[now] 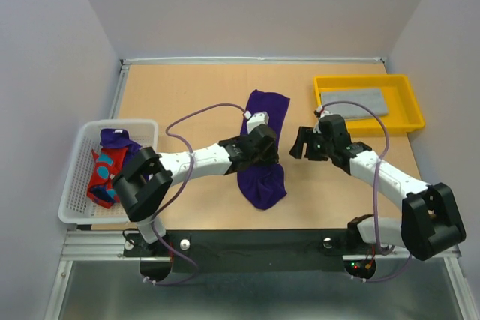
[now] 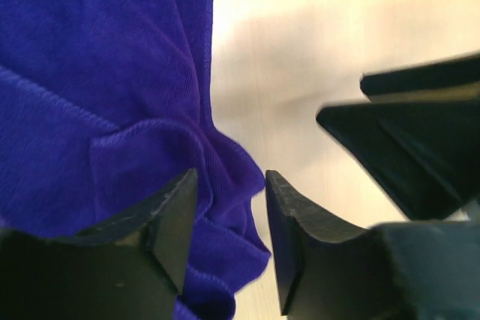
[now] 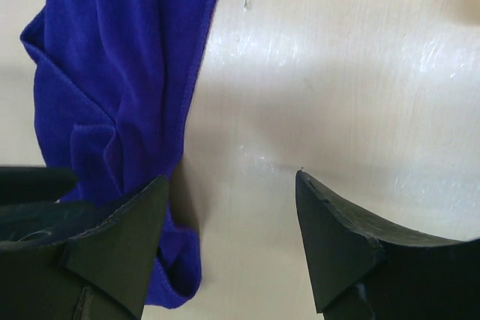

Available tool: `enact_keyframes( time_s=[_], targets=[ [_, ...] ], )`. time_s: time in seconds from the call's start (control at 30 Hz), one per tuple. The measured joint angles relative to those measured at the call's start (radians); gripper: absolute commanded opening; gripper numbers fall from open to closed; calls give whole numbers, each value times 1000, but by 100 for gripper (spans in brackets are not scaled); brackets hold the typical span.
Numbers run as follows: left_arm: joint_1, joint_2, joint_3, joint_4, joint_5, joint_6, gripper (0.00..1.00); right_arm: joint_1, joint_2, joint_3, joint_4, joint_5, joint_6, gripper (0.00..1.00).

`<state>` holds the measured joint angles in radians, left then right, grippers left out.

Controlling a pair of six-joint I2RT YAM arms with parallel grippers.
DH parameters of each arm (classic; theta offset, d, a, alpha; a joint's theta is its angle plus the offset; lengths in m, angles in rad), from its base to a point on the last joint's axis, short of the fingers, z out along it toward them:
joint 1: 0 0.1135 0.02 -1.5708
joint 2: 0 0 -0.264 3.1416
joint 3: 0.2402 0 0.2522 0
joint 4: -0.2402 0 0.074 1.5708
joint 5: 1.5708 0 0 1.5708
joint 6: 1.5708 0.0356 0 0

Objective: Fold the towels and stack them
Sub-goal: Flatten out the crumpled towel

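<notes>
Loosely rumpled purple towel [image 1: 262, 181]

You've got the purple towel [image 1: 262, 185] as soft matt cloth with a fine knit and a stitched hem. Table [image 3: 337, 73] beside it: pale, wood-look, smooth, glossy. Yellow tray [image 1: 360, 79] right of the towel — shiny plastic. Basket [image 1: 75, 177] to its left — white plastic mesh.

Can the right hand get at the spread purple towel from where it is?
Probably yes: the right hand is open beside the purple towel's edge, only bare table between. The left hand over that same edge may crowd it.
</notes>
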<state>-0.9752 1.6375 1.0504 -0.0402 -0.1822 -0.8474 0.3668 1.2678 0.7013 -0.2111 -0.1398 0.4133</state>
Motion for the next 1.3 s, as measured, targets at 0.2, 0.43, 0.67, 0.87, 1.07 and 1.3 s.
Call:
enact_keyframes(
  time_s=[0.2,0.43,0.67,0.87,1.07,1.3],
  targets=[
    [-5,106,59,-16,-17,9,38,0,-51,-77,2,-29,16,74],
    [-6,116,59,-44,-55,8,36,0,-77,-120,3,-51,24,73],
    [-6,116,59,-55,-87,5,35,0,-77,-121,3,-79,24,73],
    [-6,117,59,-54,-90,1,7,0,-77,-129,6,-101,24,73],
    [-6,117,58,-59,-101,2,0,1,-77,-129,11,-153,25,73],
    [0,-68,-38,-132,-159,4,0,8,-68,-129,54,-262,36,73]
  ],
)
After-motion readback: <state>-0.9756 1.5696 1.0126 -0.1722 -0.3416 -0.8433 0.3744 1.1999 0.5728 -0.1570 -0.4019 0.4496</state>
